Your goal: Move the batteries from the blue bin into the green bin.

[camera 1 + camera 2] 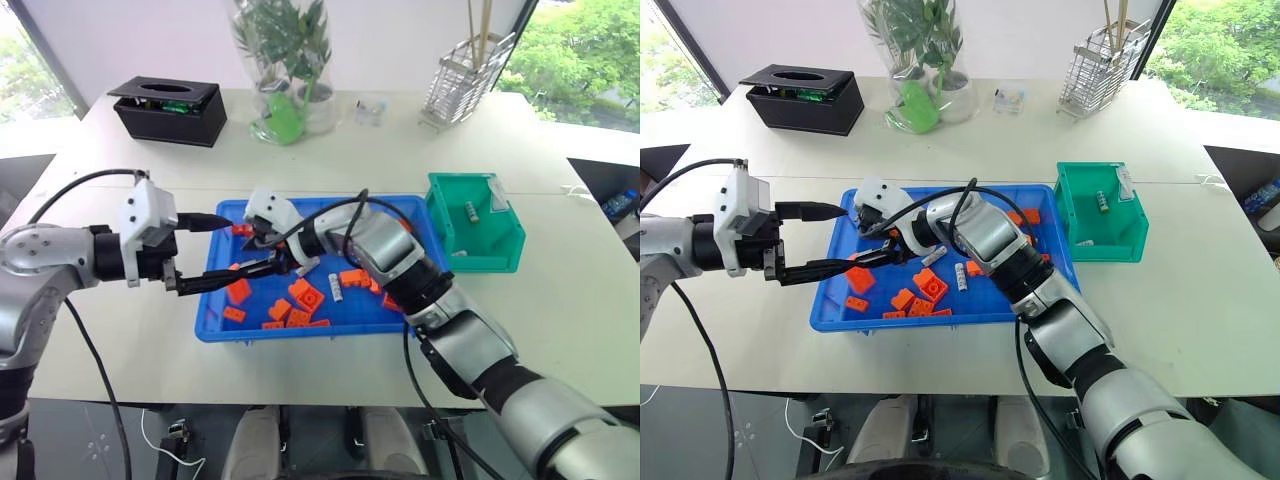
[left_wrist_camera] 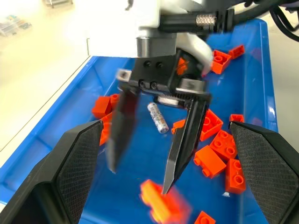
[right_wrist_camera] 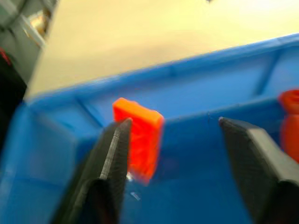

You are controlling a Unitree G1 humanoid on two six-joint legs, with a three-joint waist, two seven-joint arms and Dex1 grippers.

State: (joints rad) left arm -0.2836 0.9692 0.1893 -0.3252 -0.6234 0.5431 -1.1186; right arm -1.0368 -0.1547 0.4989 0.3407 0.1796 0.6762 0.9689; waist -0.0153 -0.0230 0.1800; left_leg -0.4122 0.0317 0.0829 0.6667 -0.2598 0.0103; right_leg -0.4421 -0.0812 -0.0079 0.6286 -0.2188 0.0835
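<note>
In the left eye view, the right tool is seen over the blue bin's left part, fingers apart and empty; two batteries already lie in the green bin. In the left wrist view, the left tool is spread wide, with a battery lying beyond. A clean grasp would be helped by straddling it clear of the orange bricks.
</note>
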